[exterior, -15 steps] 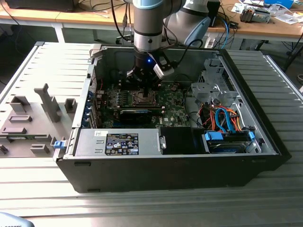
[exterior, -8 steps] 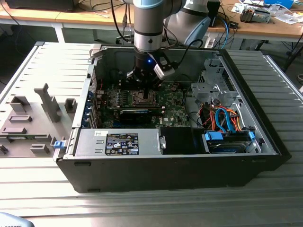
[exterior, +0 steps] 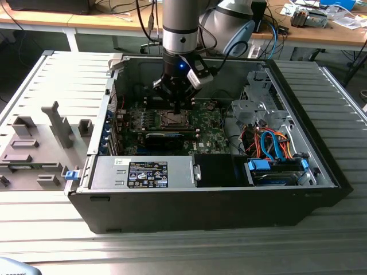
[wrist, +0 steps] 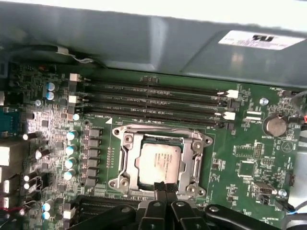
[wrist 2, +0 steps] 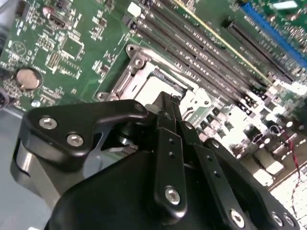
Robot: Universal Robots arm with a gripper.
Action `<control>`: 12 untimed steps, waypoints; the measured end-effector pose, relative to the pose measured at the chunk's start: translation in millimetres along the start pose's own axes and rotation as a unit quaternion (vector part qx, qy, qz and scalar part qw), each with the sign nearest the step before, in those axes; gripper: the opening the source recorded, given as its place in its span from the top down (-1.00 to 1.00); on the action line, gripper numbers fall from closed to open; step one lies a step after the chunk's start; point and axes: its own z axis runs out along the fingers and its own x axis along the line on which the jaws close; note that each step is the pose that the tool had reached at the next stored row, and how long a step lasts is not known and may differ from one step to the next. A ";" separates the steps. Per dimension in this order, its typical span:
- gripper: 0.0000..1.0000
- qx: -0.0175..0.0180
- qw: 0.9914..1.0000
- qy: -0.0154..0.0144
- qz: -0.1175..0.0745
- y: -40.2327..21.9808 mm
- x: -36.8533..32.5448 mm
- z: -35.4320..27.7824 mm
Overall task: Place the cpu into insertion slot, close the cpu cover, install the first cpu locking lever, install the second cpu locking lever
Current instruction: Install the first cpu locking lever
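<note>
The pale silver cpu [wrist: 158, 163] lies flat in the insertion slot [wrist: 120, 182] on the green board. Around it the cpu cover [wrist: 126, 155] lies down as a metal frame, and the cpu shows through its window. My gripper [wrist: 163, 186] is shut, its black fingertips pressed together at the socket's edge with nothing visible between them. In the second wrist view the gripper [wrist 2: 168, 103] hangs just over the cpu [wrist 2: 153, 88]. In the exterior view the gripper [exterior: 176, 106] stands straight above the socket [exterior: 172, 119] inside the open computer case. I can make out a locking lever lying down along the frame's side.
Long memory slots [wrist: 153, 103] run beside the socket, with a row of capacitors [wrist: 71, 148] and a coin battery [wrist: 275, 125] on the board. In the case, a grey labelled box [exterior: 143, 172] and a black card [exterior: 166, 137] lie nearby; coloured cables [exterior: 269, 143] are at the exterior view's right.
</note>
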 end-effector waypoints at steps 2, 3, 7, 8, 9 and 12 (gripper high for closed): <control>0.78 -0.016 1.000 -0.002 0.003 -0.2 0.0 -0.2; 0.78 -0.016 1.000 -0.001 0.003 -0.3 0.0 -0.4; 0.78 -0.015 1.000 -0.001 0.004 -0.5 0.0 -1.4; 0.78 -0.015 1.000 -0.001 0.004 -0.5 0.0 -1.4; 0.78 -0.015 1.000 -0.001 0.004 -0.4 0.0 -1.4; 0.78 -0.015 1.000 -0.001 0.004 -0.4 -0.1 -1.4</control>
